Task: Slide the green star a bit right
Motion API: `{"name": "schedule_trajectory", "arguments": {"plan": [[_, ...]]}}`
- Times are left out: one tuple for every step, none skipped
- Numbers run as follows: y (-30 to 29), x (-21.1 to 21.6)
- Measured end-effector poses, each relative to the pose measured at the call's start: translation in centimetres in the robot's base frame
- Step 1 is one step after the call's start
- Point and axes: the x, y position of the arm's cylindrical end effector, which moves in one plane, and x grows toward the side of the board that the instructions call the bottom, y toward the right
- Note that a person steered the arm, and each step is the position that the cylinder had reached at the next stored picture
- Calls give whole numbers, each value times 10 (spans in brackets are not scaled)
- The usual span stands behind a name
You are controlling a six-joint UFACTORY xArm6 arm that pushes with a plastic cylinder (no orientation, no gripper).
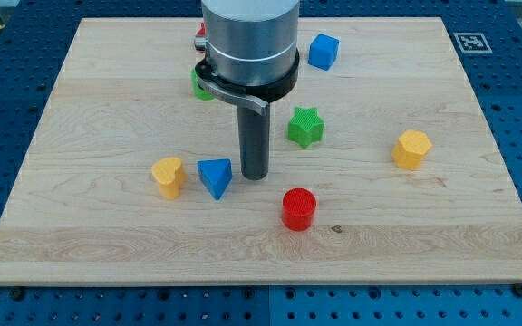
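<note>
Green star (pixel 305 126) sits just right of centre on the pale wooden worktop (pixel 107 81), with our tip (pixel 255 175) down to its lower left, a small gap between them.
We carry no fingers, only the rod; its end stands just right of the blue triangular block (pixel 215 176), with the yellow block (pixel 168 176) further left, the red cylinder (pixel 298 208) below right, a blue cube (pixel 323 51) at upper centre and a yellow hexagonal block (pixel 411 148) far right.
</note>
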Motion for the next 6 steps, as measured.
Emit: {"name": "schedule_trajectory", "arguments": {"plan": [[-25, 0], [-46, 0], [-51, 0], [-30, -3], [17, -28], [47, -83]]}}
